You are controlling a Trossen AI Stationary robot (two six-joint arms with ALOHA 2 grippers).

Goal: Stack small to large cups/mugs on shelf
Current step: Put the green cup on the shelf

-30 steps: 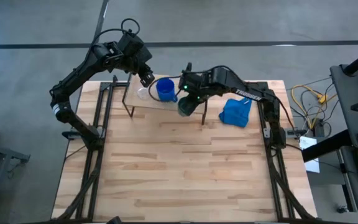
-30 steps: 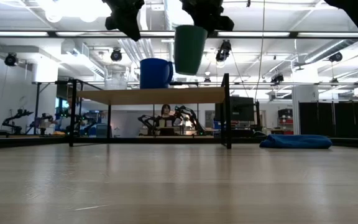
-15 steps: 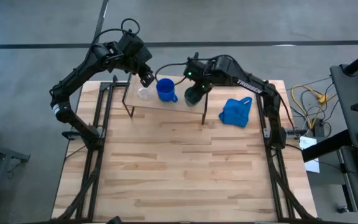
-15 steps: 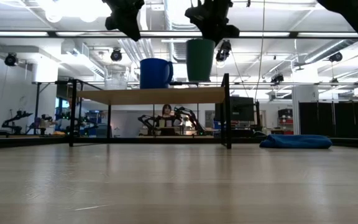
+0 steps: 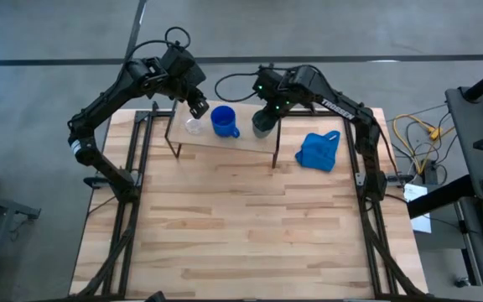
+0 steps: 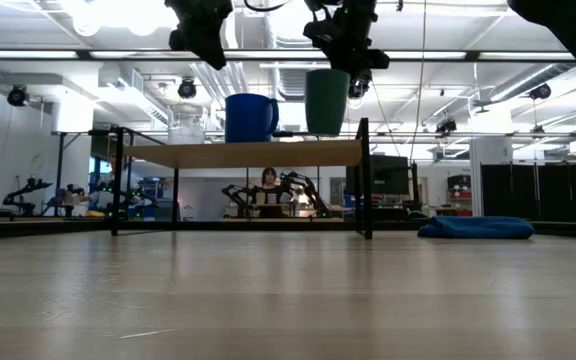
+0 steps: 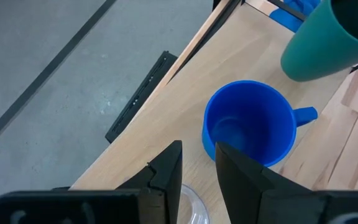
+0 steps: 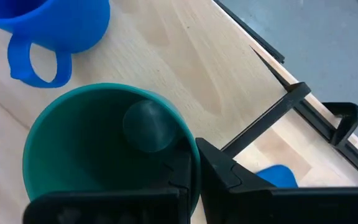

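The shelf (image 5: 243,142) stands at the table's far side. On it rest, on their bases, the tiny clear glass cup (image 5: 193,127) at the left and the blue mug (image 5: 223,120) in the middle, handle toward the near side. My right gripper (image 5: 268,106) is shut on the dark green cup (image 5: 262,123) over the shelf's right end; in the low view the cup (image 6: 326,101) hangs a little above the board (image 6: 248,154). My left gripper (image 5: 197,106) hovers above the glass cup (image 7: 192,207), narrowly open, touching nothing. My right gripper holds the green cup by its rim (image 8: 193,155), one finger inside the cup and one outside, the wall pinched between them. It comes from above, pointing down. The cup hangs upright below the fingers, its base just clear of the shelf board.
A crumpled blue cloth (image 5: 319,151) lies on the table right of the shelf. The shelf's dark metal legs (image 6: 363,180) stand under the board. Bare plank table (image 5: 241,226) fills the near half. Beyond the table a person (image 6: 265,182) shows in the room.
My right gripper has carried the green cup from the shelf's near edge toward the far edge and slightly right, over the board's right end, and lowered it. The cup was tilted and now hangs upright, close above the board.
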